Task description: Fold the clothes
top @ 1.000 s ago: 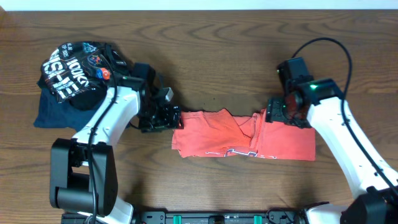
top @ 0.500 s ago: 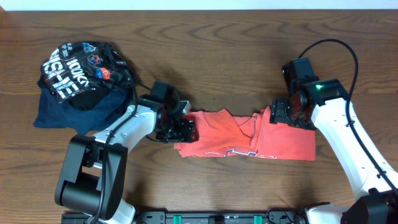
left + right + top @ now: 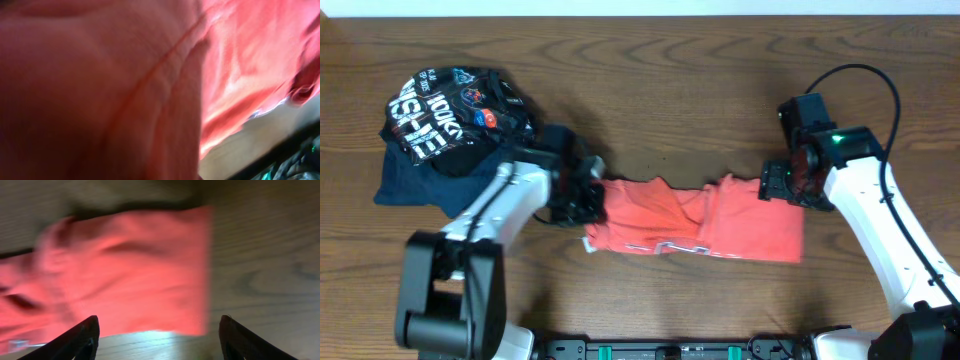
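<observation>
Your orange-red T-shirt [image 3: 700, 222] lies on the tabletop [image 3: 670, 90] just below centre. It is folded into a long band running 9 to 3 o'clock, with creases bunched near the middle. A line of white lettering [image 3: 665, 247] peeks out along the 6 o'clock edge.

Your left gripper [image 3: 582, 200] sits at the shirt's 9 o'clock end, touching the cloth. In the left wrist view, red fabric [image 3: 125, 85] fills nearly the whole frame and hides the fingers, so I cannot tell if those jaws are parted or clamped.

Your right gripper [image 3: 782, 185] is over the shirt's 2 o'clock corner. In the right wrist view the jaws stand wide apart with nothing between them. The dark fingertips [image 3: 87, 332] sit low in frame, and the shirt's end [image 3: 130, 275] lies flat above them. Bare wood [image 3: 260, 255] shows at 3 o'clock.

At the tabletop's 10 o'clock, well apart from the shirt, a glossy black garment [image 3: 440, 110] with white lettering sits on a navy-blue garment [image 3: 405, 185].
</observation>
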